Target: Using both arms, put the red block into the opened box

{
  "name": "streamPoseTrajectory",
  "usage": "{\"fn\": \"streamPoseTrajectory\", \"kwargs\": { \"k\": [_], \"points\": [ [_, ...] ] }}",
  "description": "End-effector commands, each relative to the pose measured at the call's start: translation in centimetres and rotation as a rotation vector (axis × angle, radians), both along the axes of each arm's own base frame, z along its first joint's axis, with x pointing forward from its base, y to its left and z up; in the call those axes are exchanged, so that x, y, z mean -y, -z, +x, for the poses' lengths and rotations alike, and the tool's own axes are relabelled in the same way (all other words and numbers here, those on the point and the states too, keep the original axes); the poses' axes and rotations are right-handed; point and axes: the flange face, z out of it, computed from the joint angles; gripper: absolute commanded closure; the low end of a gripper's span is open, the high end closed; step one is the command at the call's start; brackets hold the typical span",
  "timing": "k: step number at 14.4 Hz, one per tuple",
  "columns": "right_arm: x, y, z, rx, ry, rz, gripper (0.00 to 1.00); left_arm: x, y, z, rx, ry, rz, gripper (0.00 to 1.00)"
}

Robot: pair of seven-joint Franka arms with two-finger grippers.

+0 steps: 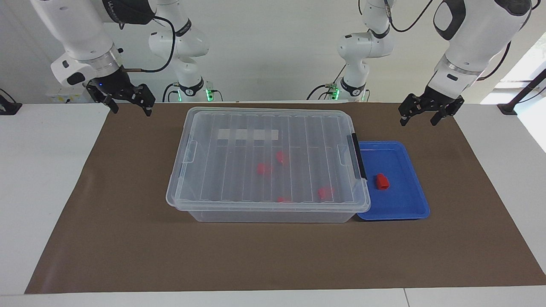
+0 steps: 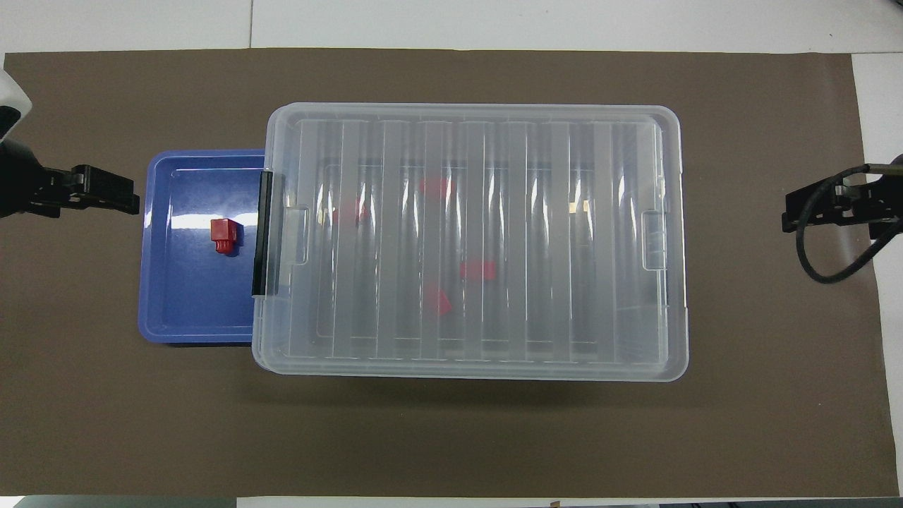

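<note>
The red block (image 1: 382,181) (image 2: 223,235) lies in a shallow blue tray (image 1: 409,200) (image 2: 169,303). The tray touches the box (image 1: 222,170) (image 2: 635,233) at the left arm's end of the table. This clear box stands mid-mat with its ribbed lid lying flat on it, and its black latch bar (image 1: 358,156) (image 2: 264,233) faces the tray. Several red pieces show blurred through the lid. My left gripper (image 1: 419,120) (image 2: 132,196) hangs open over the mat beside the tray, holding nothing. My right gripper (image 1: 131,109) (image 2: 789,215) hangs open and empty over the mat at the other end.
A brown mat (image 1: 128,238) (image 2: 141,423) covers the white table (image 1: 38,179). A few white patches show on the lid. A black cable (image 2: 839,261) loops above the right gripper.
</note>
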Motion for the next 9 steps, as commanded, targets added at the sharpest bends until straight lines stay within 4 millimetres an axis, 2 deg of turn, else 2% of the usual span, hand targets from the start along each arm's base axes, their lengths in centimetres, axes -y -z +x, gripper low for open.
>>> {"fn": "streamPoseTrajectory", "kwargs": {
  "k": [1,9],
  "points": [
    [-0.05,0.08,-0.48,0.015,-0.019,0.023,0.00,-0.22,-0.37,-0.77,0.004,0.006,-0.016,0.00],
    [0.61,0.08,-0.58,0.007,-0.007,0.023,0.00,-0.22,-0.37,-0.77,0.004,0.006,-0.016,0.00]
  ]
}}
